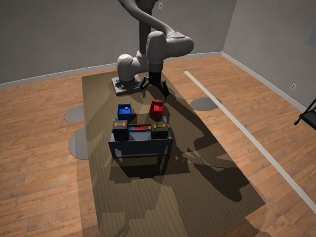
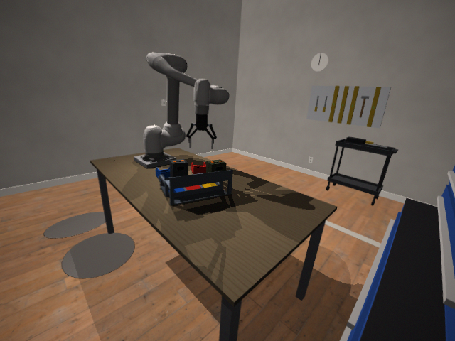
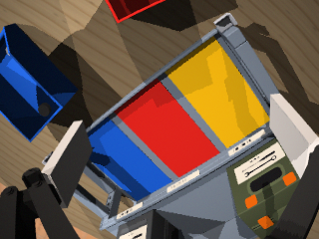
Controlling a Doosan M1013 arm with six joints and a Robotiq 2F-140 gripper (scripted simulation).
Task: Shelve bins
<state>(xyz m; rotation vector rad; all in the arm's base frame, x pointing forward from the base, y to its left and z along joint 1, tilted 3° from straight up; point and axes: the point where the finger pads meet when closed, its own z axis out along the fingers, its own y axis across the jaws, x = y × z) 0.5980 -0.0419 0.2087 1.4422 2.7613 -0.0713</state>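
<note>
A blue bin (image 1: 124,116) (image 2: 160,172) (image 3: 30,95) stands on the table with a small round part (image 1: 126,108) (image 3: 45,110) inside. A red bin (image 1: 155,113) (image 2: 198,169) (image 3: 135,10) stands to its right in the top view; its contents are unclear. No yellow bin shows. The grey shelf (image 1: 140,147) (image 2: 200,180) (image 3: 250,62) has a blue mark (image 2: 179,190) (image 3: 127,159), a red mark (image 2: 193,187) (image 3: 169,131) and a yellow mark (image 2: 209,185) (image 3: 219,90), none with a bin on it. My gripper (image 1: 154,98) (image 2: 201,145) (image 3: 177,123) is open and empty, high above the bins' side of the table.
On the shelf's top board stand a dark grey case (image 1: 120,133) (image 2: 178,168) (image 3: 145,224) and an olive case (image 1: 159,132) (image 2: 215,166) (image 3: 264,179), at opposite ends. They rise above the marked level. A black cart (image 2: 367,146) stands away from the table.
</note>
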